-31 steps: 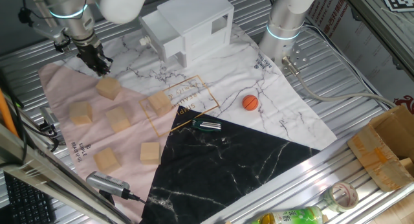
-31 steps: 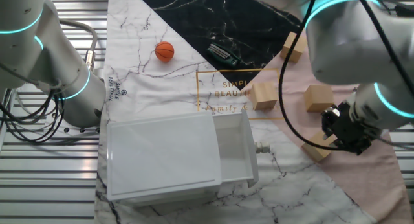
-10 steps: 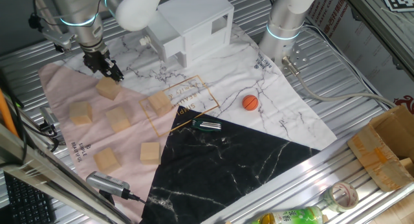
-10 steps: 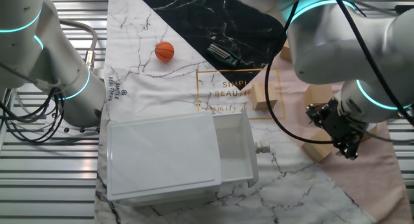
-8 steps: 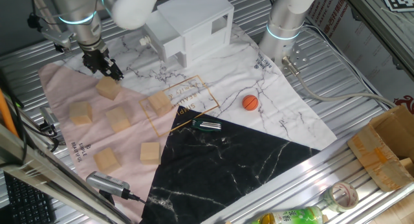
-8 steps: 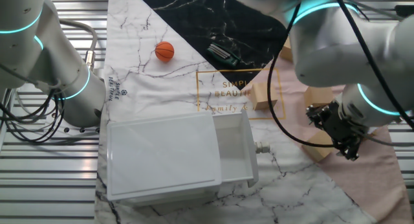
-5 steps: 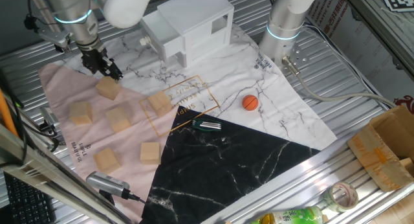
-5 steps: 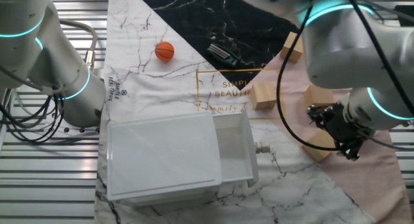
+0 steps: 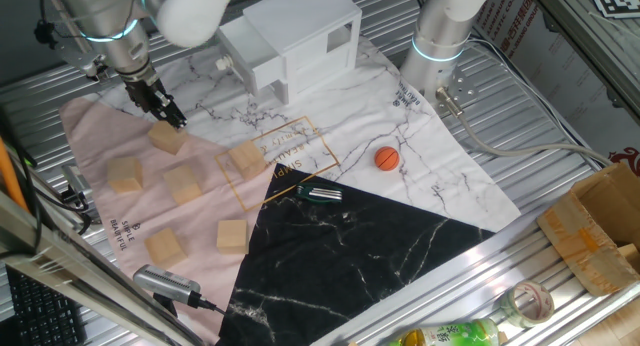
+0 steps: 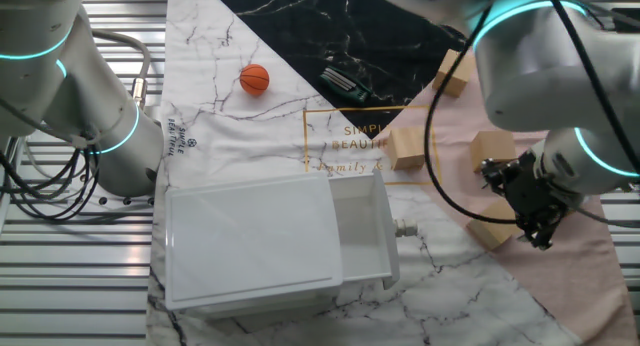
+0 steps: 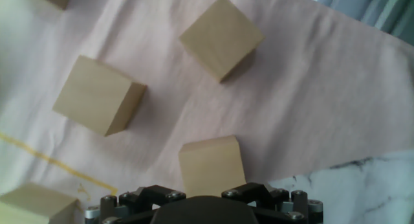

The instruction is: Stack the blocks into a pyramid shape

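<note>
Bright, even overhead light, soft short shadows, mild blur in the hand view.

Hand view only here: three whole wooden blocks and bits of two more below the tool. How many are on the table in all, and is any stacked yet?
Observer: Six blocks, all lying singly on the cloth; none is stacked.
Operator: Where is the tool among them?
Observer: The tool hangs just over one of the two blocks nearest the white house, at the edge of the group; the white house stands just beyond it.
Operator: Anything else loose nearby?
Observer: An orange ball lies apart from the blocks, on the far side of the gold lettering.
</note>
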You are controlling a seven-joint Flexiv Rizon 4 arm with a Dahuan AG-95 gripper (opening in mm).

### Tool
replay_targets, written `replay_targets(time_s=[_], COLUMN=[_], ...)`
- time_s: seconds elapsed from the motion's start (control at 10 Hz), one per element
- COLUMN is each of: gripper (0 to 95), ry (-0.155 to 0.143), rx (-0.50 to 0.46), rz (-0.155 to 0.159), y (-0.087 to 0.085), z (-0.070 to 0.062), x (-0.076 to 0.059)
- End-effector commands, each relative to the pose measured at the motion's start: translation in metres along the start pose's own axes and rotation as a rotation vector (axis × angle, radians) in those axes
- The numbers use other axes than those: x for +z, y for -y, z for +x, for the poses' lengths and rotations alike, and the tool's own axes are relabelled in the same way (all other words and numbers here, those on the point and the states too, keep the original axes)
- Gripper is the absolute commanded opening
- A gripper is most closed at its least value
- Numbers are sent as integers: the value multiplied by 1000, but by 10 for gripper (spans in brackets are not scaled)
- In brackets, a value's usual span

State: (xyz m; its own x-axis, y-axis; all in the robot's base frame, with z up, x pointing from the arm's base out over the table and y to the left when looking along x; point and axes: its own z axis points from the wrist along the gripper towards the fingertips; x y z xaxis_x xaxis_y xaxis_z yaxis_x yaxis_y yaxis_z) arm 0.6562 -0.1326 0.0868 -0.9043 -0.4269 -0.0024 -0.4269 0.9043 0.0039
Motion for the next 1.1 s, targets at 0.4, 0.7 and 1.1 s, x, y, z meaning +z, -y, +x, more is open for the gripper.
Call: replay_targets(time_s=[0.4, 0.7, 1.1], gripper=[950, 950, 950], ry=[7, 4, 9], rx=[2, -3, -19], rz=[-2, 0, -1], y=[3, 3, 6], z=[-5, -5, -6], x=[8, 8, 17])
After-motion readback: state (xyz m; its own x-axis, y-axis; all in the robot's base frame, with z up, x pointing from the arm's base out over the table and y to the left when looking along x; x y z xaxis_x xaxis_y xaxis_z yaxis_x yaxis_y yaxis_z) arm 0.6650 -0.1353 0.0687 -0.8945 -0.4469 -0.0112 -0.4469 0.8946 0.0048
